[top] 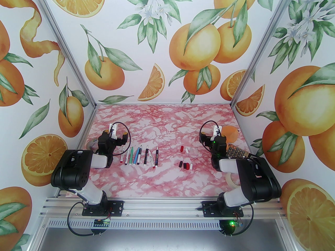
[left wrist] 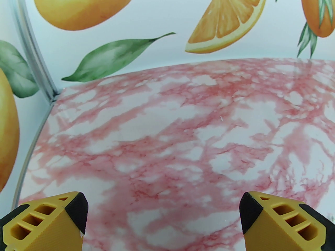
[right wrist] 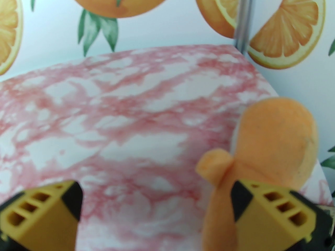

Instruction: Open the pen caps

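Several slim pens (top: 138, 155) lie side by side in a row on the pink marble table (top: 167, 124), left of centre. Loose pen caps lie to their right: a red one (top: 182, 148) beside a white one (top: 187, 149), and nearer the front a cluster of black, red and white ones (top: 185, 165). My left gripper (top: 115, 132) (left wrist: 163, 216) hovers open just left of and behind the pens, nothing between its yellow fingers (left wrist: 76, 213). My right gripper (top: 213, 136) (right wrist: 155, 203) stands open at the right, behind and to the right of the caps, holding nothing.
An orange plush toy (top: 231, 134) (right wrist: 274, 140) sits right beside my right gripper's right finger. A calculator (top: 235, 150) lies by the right wall and a tape roll (top: 233, 179) lies under the right arm. A small grey object (top: 91, 143) sits by the left wall.
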Robot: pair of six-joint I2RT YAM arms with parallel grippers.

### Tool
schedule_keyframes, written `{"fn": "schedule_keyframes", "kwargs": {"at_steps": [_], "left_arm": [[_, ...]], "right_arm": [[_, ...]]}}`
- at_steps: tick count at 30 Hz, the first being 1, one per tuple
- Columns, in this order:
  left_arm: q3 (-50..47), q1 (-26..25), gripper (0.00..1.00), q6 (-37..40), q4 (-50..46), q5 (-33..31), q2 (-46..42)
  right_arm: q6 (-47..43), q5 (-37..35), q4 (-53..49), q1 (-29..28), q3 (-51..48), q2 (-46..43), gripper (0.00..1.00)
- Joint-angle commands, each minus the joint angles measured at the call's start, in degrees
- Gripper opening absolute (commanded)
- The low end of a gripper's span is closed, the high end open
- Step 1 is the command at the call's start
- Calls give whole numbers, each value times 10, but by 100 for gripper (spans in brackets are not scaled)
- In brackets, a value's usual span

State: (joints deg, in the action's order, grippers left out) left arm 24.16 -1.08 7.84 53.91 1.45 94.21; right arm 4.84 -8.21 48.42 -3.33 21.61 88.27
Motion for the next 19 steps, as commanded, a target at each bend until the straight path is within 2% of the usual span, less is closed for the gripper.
{"fn": "schedule_keyframes", "kwargs": {"at_steps": [1, 4, 10, 19], "left_arm": [[7, 2, 100, -4, -2, 7, -2], [7, 2, 100, -4, -2, 7, -2], [7, 2, 100, -4, -2, 7, -2], [8, 2, 100, -4, -3, 8, -2]], "right_arm": [[-4, 24, 61, -2, -6, 8, 100], [-5, 25, 59, -2, -5, 7, 100], [-23, 81, 67, -2, -8, 8, 100], [-14, 54, 55, -1, -3, 8, 100]]}}
